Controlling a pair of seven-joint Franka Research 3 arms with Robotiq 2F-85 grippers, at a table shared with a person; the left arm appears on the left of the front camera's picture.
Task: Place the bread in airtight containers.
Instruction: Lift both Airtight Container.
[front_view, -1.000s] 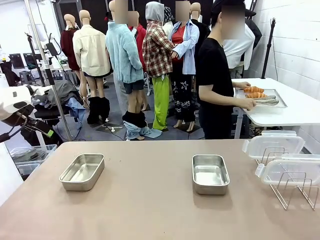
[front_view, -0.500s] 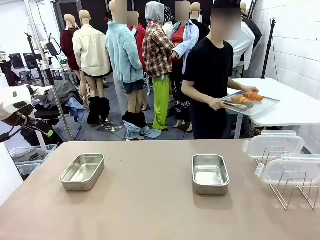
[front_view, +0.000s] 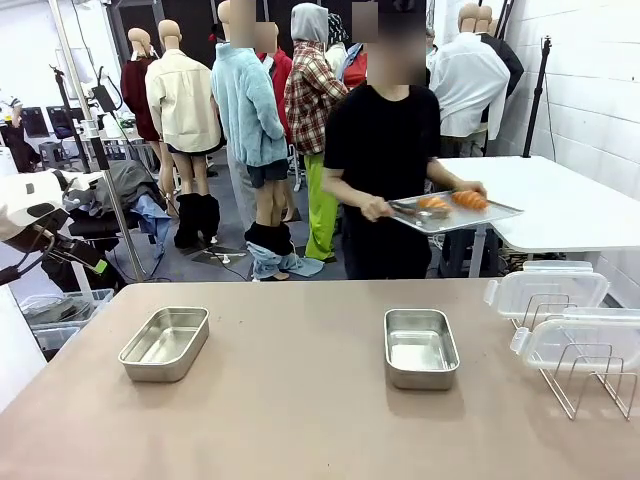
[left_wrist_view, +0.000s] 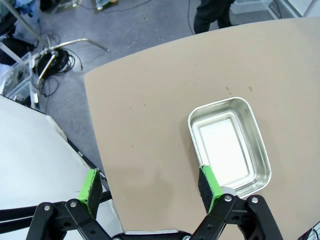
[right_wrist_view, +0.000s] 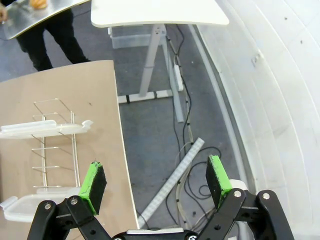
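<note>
Left end effector (left_wrist_view: 150, 189) and right end effector (right_wrist_view: 155, 182) are black, green-padded.

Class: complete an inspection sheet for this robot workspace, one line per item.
Surface: tan table, mostly bare.
Job's things: left tub and right tub, unlidded, nothing inside; two clear lids on the wire rack; two bread rolls on a tray held by the person at the far side.
Clutter: nothing seen beyond the rack.
Grippers: left gripper open, above the table by the left tub; right gripper open, over the floor off the table's edge.
Cables: loose cables and a power strip on the floor.
Surroundings: white side table behind the person.
</note>
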